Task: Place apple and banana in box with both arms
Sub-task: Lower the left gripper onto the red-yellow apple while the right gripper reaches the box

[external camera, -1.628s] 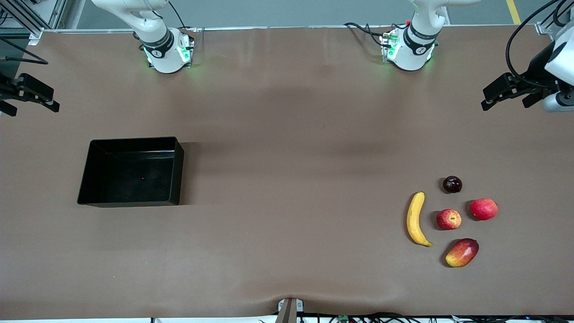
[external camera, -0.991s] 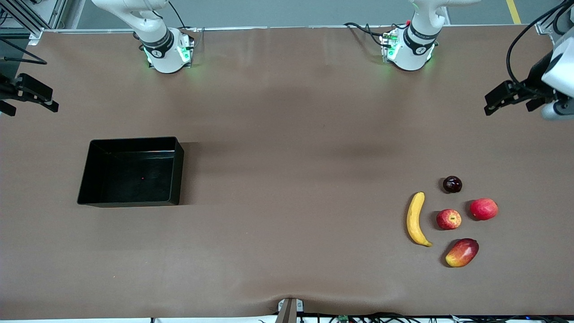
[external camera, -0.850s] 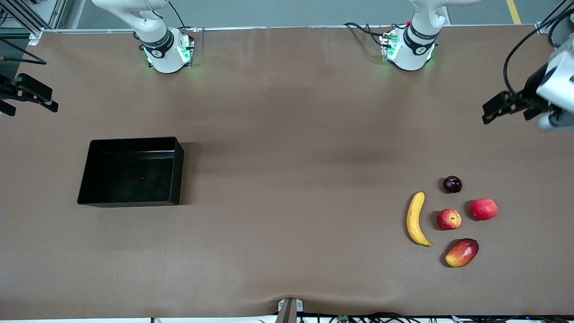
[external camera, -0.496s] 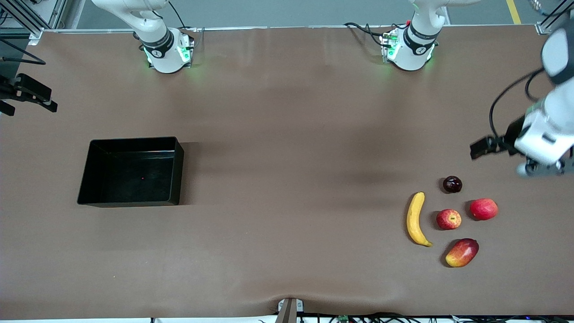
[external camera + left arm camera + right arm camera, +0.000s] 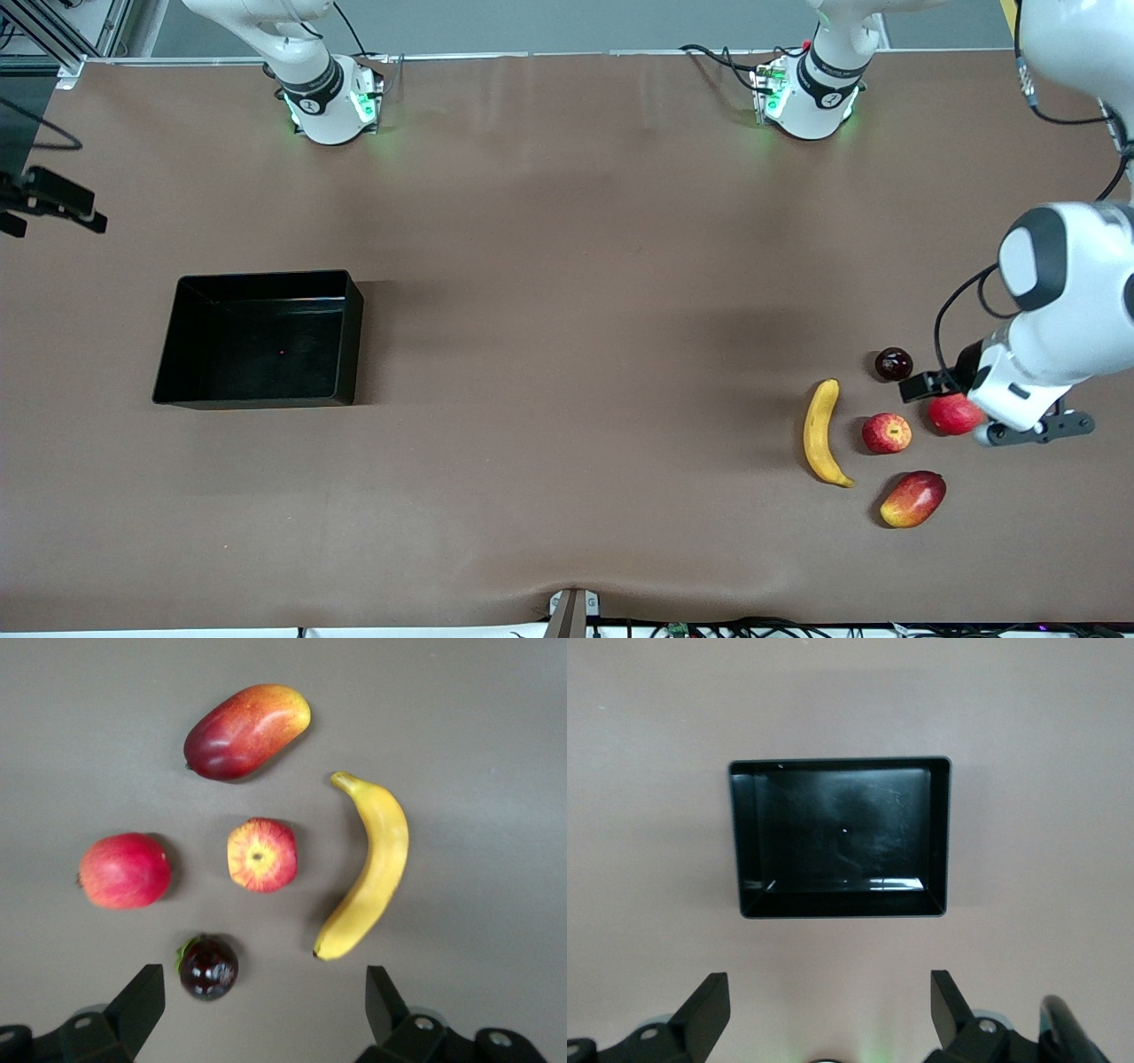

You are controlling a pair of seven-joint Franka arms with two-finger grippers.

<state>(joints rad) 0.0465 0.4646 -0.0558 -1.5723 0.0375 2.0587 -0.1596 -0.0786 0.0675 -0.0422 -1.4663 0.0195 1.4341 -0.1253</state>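
The left hand [image 5: 926, 387], jaws wide and empty, has swung down from the table's edge to hover over the fruit cluster, probably nearing a pick. Apple [image 5: 887, 432] and banana [image 5: 821, 433] lie untouched, well apart from the empty box [image 5: 173, 341]. The right hand [image 5: 44, 206], open and empty, is starting to move.

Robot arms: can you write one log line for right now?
left gripper: open, over fruits | right gripper: open, starting to move | apple, banana: on table | box: empty
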